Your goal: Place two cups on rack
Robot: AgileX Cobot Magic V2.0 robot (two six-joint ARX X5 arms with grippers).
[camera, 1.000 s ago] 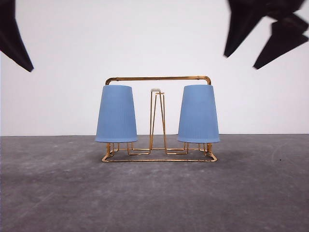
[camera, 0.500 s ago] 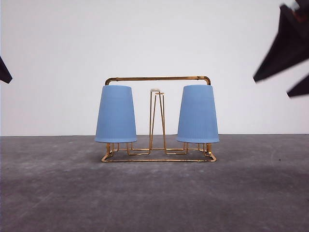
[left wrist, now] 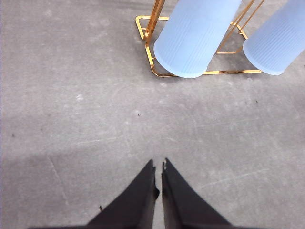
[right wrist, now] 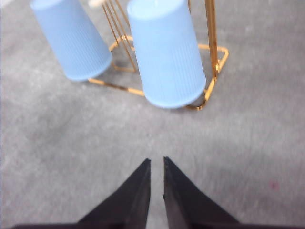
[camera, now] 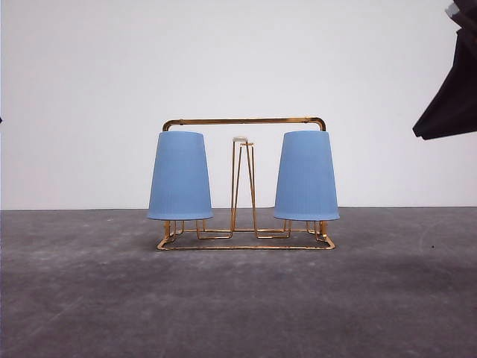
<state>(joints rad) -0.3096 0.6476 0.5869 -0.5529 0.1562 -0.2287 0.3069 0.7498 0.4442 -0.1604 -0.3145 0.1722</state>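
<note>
1. Left pincer [left wrist: 158, 164]: nearly closed, 2 dark fingertips [left wrist: 148, 174] almost meeting with a thin slit between, holding nothing, touching nothing.
2. Poised above bare grey worktop [left wrist: 71, 109], well apart from the rack [left wrist: 152, 59], pointed toward it in the left wrist view.
3. Right pincer [right wrist: 156, 163]: likewise nearly closed, a narrow gap between 2 dark fingertips [right wrist: 143, 174], empty, clear of everything.
4. Raised over the worktop, well apart from the nearer cup, aimed toward the rack in the right wrist view.
5. Seen in the front view as a dark shape at the upper right edge [camera: 453, 93], high above the worktop and far to the right of the rack.
6. Gold wire rack [camera: 244, 121] standing on the worktop at centre, rounded top bar above, flat wire base below.
7. 2 light blue cups, both upside down on the rack, wide mouths downward, just above the base wires.
8. Left cup [camera: 179, 177] at the rack's left end, right cup [camera: 306, 177] at its right end, apart from each other.
9. Between them, a narrow looped prong [camera: 242, 186] with a white tip, bare.
10. Plain white wall [camera: 238, 60] behind.
</note>
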